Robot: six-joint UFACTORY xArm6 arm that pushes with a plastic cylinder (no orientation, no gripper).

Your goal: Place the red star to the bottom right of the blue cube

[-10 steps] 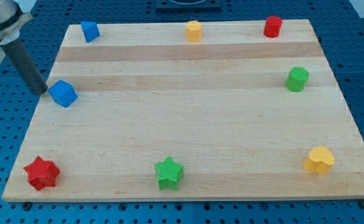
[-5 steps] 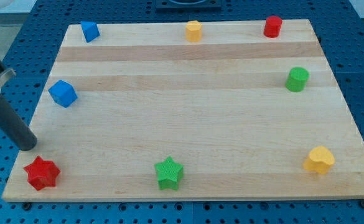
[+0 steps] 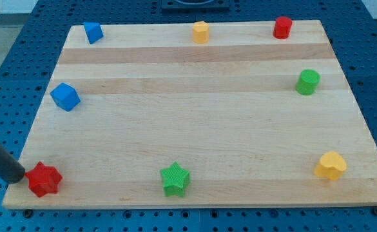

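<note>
The red star (image 3: 44,179) lies at the board's bottom-left corner. The blue cube (image 3: 65,96) sits near the left edge, well above the star. My tip (image 3: 17,178) is at the board's left edge, just left of the red star and touching or nearly touching it. The rod slants up toward the view's left edge.
A second blue block (image 3: 93,31), a yellow block (image 3: 200,31) and a red cylinder (image 3: 281,28) line the top edge. A green cylinder (image 3: 308,82) and a yellow heart (image 3: 330,165) are at the right. A green star (image 3: 175,179) is at bottom centre.
My tip has moved down the board's left edge from beside the blue cube to the red star's left side. No block has visibly moved.
</note>
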